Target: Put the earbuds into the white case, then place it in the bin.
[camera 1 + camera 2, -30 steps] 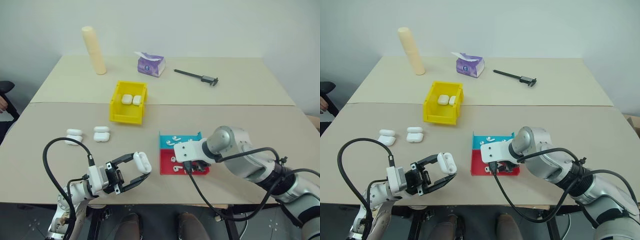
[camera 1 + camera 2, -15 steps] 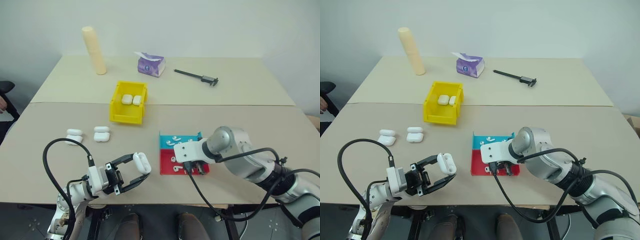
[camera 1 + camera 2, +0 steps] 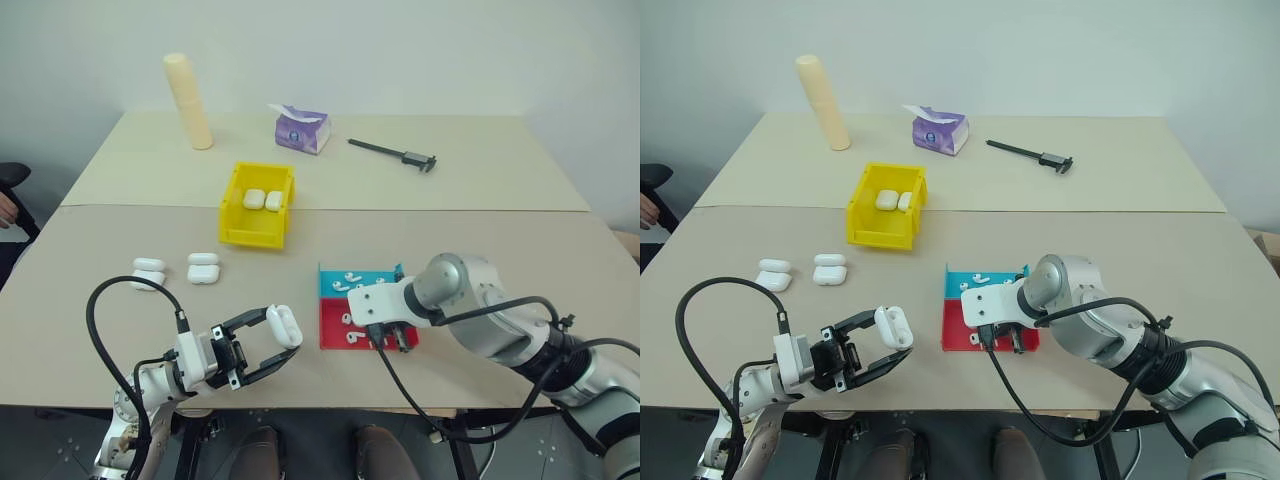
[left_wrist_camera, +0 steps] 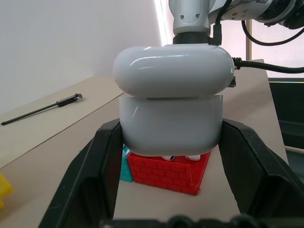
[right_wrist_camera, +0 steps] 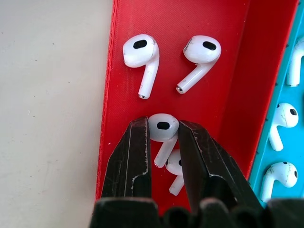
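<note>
Jaws pinching an earbud inside red tray

Five white cases (two inside the one yellow bin), one two-coloured tray, one caliper

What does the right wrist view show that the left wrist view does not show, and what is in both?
Right wrist view only: the right gripper, jaws closed on one earbud in the red tray compartment, two more earbuds above it, and others in the blue compartment.

Left wrist view only: the left gripper shut on the white case, its lid up, and the caliper on the table.

Both: the red compartment with earbuds in it.
</note>
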